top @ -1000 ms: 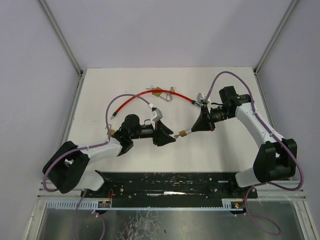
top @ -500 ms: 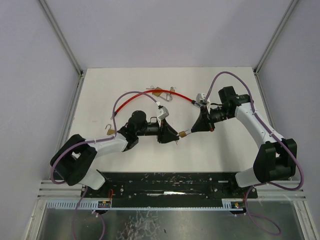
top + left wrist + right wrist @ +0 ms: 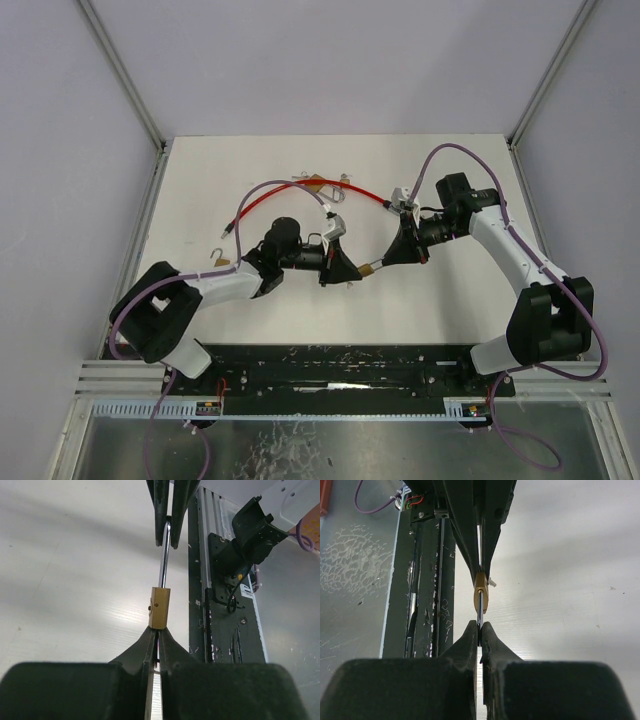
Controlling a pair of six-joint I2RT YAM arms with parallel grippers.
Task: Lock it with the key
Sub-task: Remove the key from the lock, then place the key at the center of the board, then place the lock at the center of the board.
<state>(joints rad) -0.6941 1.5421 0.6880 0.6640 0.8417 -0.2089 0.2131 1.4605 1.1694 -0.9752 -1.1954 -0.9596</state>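
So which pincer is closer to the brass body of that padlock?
Left. The left pincer is shut with its tips touching the brass body at its base; the right pincer is shut on the shackle, a bare stretch away.

Red cable (image 3: 358, 192) and small brass padlock (image 3: 218, 261) well apart, cable on white table (image 3: 450, 290), padlock held up between the grippers.
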